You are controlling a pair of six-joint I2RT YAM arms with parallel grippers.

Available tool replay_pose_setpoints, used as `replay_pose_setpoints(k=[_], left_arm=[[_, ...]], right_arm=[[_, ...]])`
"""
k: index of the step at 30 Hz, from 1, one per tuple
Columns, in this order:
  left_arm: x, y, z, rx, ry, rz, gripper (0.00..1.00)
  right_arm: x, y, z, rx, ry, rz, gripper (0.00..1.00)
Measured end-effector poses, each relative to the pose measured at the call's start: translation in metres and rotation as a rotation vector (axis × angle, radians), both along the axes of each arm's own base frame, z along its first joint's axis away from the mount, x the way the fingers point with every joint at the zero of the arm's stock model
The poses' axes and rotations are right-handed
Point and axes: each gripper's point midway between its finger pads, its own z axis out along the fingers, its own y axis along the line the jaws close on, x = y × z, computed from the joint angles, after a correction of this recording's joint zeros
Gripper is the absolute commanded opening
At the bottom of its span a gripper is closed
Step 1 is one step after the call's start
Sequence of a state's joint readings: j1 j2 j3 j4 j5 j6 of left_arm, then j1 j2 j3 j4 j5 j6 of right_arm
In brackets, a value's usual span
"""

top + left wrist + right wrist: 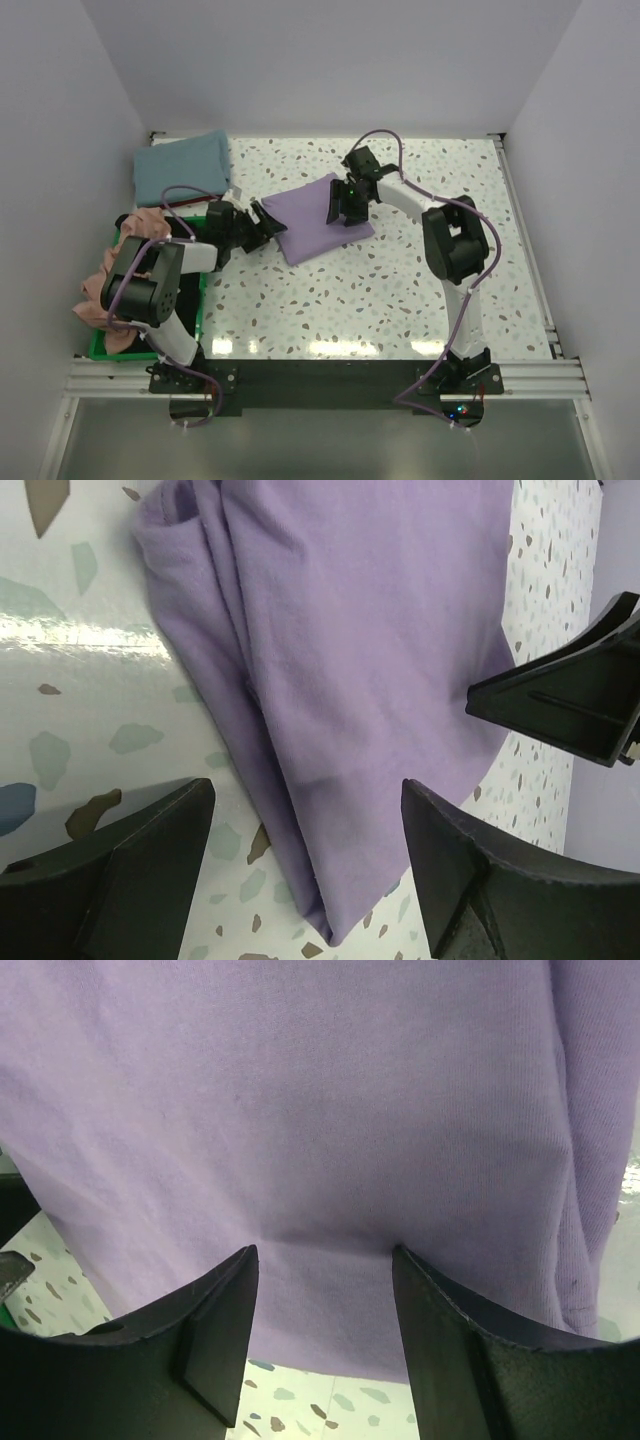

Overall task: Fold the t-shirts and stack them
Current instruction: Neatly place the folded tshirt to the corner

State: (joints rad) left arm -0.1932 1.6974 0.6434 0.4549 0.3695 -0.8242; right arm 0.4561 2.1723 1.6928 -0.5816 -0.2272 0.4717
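At the centre of the white speckled desk (400, 300), a folded lavender purple cloth t-shirt (318, 225) lies flat. The left claw (268, 224) stands at its left edge with jaws spread wide, the shirt's corner lying unpinched between them. The right claw (347, 212), jaws partly closed, rests its fingertips (225, 1290) on the shirt's right part. A folded teal blue t-shirt (182, 167) lies at the far-left corner, and a crumpled salmon pink t-shirt (100, 288) fills the green plastic bin (202, 305).
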Motion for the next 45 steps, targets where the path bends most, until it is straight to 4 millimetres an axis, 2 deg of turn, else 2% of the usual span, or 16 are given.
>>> replay_pose_setpoints(k=[8,14,17,18,20,21,23,24,27,37,45], left_arm=[[0.007,0.0,-0.001,0.011,-0.016,0.029,0.82],[0.021,-0.018,-0.002,-0.002,-0.042,0.012,0.78],[0.024,-0.026,-0.004,0.001,-0.046,0.003,0.66],[0.025,-0.027,-0.005,0.005,-0.043,0.005,0.55],[0.025,-0.024,-0.01,0.026,-0.025,0.021,0.45],[0.025,-0.022,-0.013,0.04,-0.013,0.028,0.36],[0.026,-0.018,-0.017,0.073,0.009,0.041,0.27],[0.027,-0.016,-0.019,0.093,0.021,0.042,0.16],[0.028,-0.012,-0.022,0.14,0.049,0.043,0.0],[0.048,0.002,-0.02,0.378,0.093,-0.025,0.0],[0.074,0.036,-0.007,0.677,0.115,-0.067,0.0]], right_arm=[[0.0,0.0,0.0,0.0,0.0,0.0,0.59],[0.0,0.0,0.0,0.002,0.002,-0.003,0.59],[0.0,0.0,0.0,0.003,0.003,-0.004,0.59],[0.0,0.0,0.0,0.003,0.003,-0.004,0.59],[0.0,0.0,0.0,0.003,0.003,-0.005,0.59],[-0.001,0.0,0.0,0.003,0.004,-0.004,0.59],[-0.001,0.0,-0.001,0.003,0.007,-0.003,0.59],[-0.002,0.0,-0.002,0.003,0.009,-0.003,0.59],[-0.004,0.0,-0.004,0.004,0.018,-0.001,0.59],[-0.013,-0.001,-0.004,0.01,0.038,0.013,0.61],[-0.028,-0.01,0.01,-0.01,0.044,0.023,0.62]])
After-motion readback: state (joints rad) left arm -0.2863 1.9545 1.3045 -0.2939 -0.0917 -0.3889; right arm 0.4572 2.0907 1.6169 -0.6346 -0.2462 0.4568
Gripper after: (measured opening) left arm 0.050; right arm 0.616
